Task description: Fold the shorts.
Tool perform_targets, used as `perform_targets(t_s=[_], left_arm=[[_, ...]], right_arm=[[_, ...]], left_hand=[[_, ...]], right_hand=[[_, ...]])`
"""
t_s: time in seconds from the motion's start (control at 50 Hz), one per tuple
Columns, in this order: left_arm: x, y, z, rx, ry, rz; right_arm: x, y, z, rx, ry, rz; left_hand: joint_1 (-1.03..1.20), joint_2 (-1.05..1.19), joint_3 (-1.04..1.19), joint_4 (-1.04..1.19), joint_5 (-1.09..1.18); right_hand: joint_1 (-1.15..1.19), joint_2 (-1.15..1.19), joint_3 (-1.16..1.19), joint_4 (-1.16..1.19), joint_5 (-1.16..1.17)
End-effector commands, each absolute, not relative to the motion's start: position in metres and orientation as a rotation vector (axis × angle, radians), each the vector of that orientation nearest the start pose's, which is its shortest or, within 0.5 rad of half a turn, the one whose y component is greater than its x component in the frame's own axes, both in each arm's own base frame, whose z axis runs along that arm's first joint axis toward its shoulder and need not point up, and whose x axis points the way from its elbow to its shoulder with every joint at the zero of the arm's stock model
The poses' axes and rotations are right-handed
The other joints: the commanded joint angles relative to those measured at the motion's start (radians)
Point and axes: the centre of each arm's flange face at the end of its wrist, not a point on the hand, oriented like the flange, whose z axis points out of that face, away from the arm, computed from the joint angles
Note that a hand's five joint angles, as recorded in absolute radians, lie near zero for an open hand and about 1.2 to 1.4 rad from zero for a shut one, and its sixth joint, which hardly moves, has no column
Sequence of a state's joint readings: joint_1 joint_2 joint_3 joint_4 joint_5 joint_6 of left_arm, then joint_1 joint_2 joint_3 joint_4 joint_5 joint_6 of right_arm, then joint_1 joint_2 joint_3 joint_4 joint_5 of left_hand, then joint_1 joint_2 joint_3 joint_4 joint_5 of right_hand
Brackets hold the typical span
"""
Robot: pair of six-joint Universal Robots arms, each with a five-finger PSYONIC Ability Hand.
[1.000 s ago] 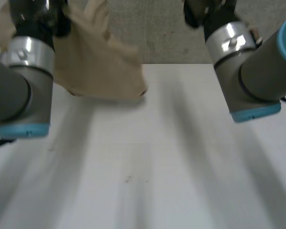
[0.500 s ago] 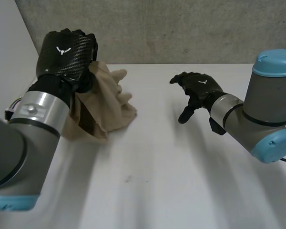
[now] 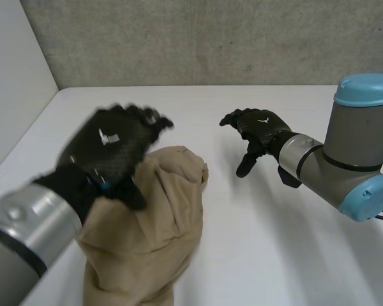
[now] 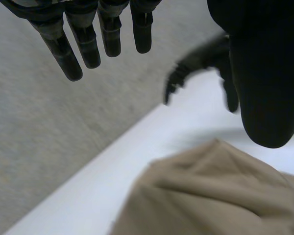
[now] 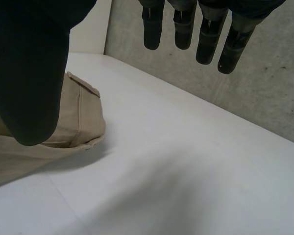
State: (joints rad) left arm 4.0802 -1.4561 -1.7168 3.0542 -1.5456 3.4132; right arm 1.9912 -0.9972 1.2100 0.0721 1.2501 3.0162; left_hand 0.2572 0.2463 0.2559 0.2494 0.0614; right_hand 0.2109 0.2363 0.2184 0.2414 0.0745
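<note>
Head view: tan shorts bunched beneath an open left hand

A smooth white table (image 3: 255, 255) spreads out below a rough grey concrete wall (image 3: 210, 38) at 12 o'clock. The tan shorts (image 3: 153, 242), soft woven cloth, lie on the table in a rumpled, creased mound at about 7 o'clock. One stitched edge points toward 1 o'clock.

The left arm (image 3: 22, 233) reaches in from 8 o'clock. Its glossy black left hand (image 3: 112, 150) hovers over the top of the mound, back upward. In the left wrist view its fingers (image 4: 83, 39) are straight and spread and the thumb is clear of the cloth, gripping nothing.

The right arm (image 3: 345, 159) comes in from 3 o'clock. The right hand (image 3: 262, 126) is at about 2 to 3 o'clock, well apart from the shorts, fingers loose and empty above bare table.
</note>
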Motion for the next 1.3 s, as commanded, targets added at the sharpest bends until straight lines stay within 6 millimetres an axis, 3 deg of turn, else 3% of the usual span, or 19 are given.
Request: perform_targets(t_s=[0.02, 0.2, 0.34, 0.48, 0.56, 0.58, 0.62, 0.72, 0.8, 0.82, 0.88, 0.9, 0.98, 1.04, 1.14, 1.3], left_arm=[[-0.265, -0.175, 0.341, 0.864, 2.201, -2.506], [-0.284, -0.238, 0.271, 0.832, 2.462, -2.172], [-0.287, -0.255, 0.230, 0.798, 2.581, -1.937], [-0.287, -0.259, 0.214, 0.808, 2.608, -1.861], [-0.285, -0.260, 0.206, 0.796, 2.615, -1.809], [-0.284, -0.261, 0.206, 0.787, 2.609, -1.803], [-0.283, -0.261, 0.207, 0.776, 2.600, -1.804], [-0.289, -0.254, 0.214, 0.803, 2.587, -1.837], [-0.288, -0.241, 0.258, 0.813, 2.481, -2.013], [-0.286, -0.235, 0.278, 0.814, 2.425, -2.092], [-0.282, -0.226, 0.305, 0.798, 2.344, -2.205], [-0.278, -0.219, 0.325, 0.783, 2.287, -2.290], [-0.272, -0.196, 0.366, 0.773, 2.157, -2.492], [-0.268, -0.181, 0.386, 0.766, 2.079, -2.601], [-0.264, -0.163, 0.401, 0.760, 2.006, -2.693], [-0.263, -0.156, 0.396, 0.784, 2.024, -2.681]], right_arm=[[0.306, -0.300, 0.204, -0.852, 2.073, -1.603], [0.306, -0.297, 0.201, -0.895, 2.080, -1.604], [0.307, -0.296, 0.197, -0.970, 2.076, -1.621], [0.307, -0.295, 0.193, -1.023, 2.076, -1.631], [0.308, -0.295, 0.193, -1.024, 2.075, -1.633], [0.308, -0.295, 0.194, -1.024, 2.072, -1.637], [0.308, -0.295, 0.194, -1.024, 2.071, -1.639], [0.309, -0.298, 0.197, -1.039, 2.054, -1.662], [0.313, -0.307, 0.203, -1.086, 2.012, -1.730], [0.314, -0.309, 0.204, -1.098, 2.001, -1.746], [0.321, -0.318, 0.208, -1.132, 1.942, -1.796], [0.323, -0.320, 0.209, -1.134, 1.927, -1.808], [0.334, -0.328, 0.210, -1.165, 1.810, -1.810], [0.344, -0.325, 0.202, -1.213, 1.712, -1.731], [0.359, -0.314, 0.182, -1.215, 1.641, -1.570], [0.396, -0.271, 0.141, -1.152, 1.651, -1.306]], left_hand=[[-0.017, -0.006, -0.016, -0.009, 0.004], [0.003, 0.014, 0.005, 0.011, 0.024], [0.027, 0.037, 0.028, 0.034, 0.048], [0.206, 0.217, 0.207, 0.214, 0.227], [0.528, 0.539, 0.529, 0.536, 0.549], [0.846, 0.856, 0.847, 0.853, 0.867], [1.138, 1.149, 1.139, 1.146, 1.159], [1.139, 1.150, 1.140, 1.147, 1.160], [1.139, 1.150, 1.140, 1.147, 1.160], [1.139, 1.150, 1.140, 1.147, 1.160], [1.139, 1.150, 1.140, 1.147, 1.160], [1.139, 1.150, 1.140, 1.147, 1.160], [1.139, 1.150, 1.140, 1.147, 1.160], [1.139, 1.150, 1.140, 1.147, 1.160], [1.139, 1.150, 1.140, 1.147, 1.160], [1.139, 1.150, 1.140, 1.147, 1.160]], right_hand=[[-0.036, -0.062, -0.044, -0.067, -0.074], [-0.036, -0.062, -0.044, -0.067, -0.074], [-0.036, -0.062, -0.044, -0.067, -0.074], [-0.036, -0.062, -0.044, -0.067, -0.074], [-0.036, -0.062, -0.044, -0.067, -0.074], [-0.036, -0.062, -0.044, -0.067, -0.074], [-0.036, -0.062, -0.044, -0.067, -0.074], [-0.036, -0.062, -0.044, -0.067, -0.074], [-0.036, -0.062, -0.044, -0.067, -0.074], [-0.036, -0.062, -0.044, -0.067, -0.074], [-0.036, -0.062, -0.044, -0.067, -0.074], [-0.036, -0.062, -0.044, -0.067, -0.074], [-0.036, -0.062, -0.044, -0.067, -0.074], [-0.036, -0.062, -0.044, -0.067, -0.074], [-0.036, -0.062, -0.044, -0.067, -0.074], [-0.036, -0.062, -0.044, -0.067, -0.074]])
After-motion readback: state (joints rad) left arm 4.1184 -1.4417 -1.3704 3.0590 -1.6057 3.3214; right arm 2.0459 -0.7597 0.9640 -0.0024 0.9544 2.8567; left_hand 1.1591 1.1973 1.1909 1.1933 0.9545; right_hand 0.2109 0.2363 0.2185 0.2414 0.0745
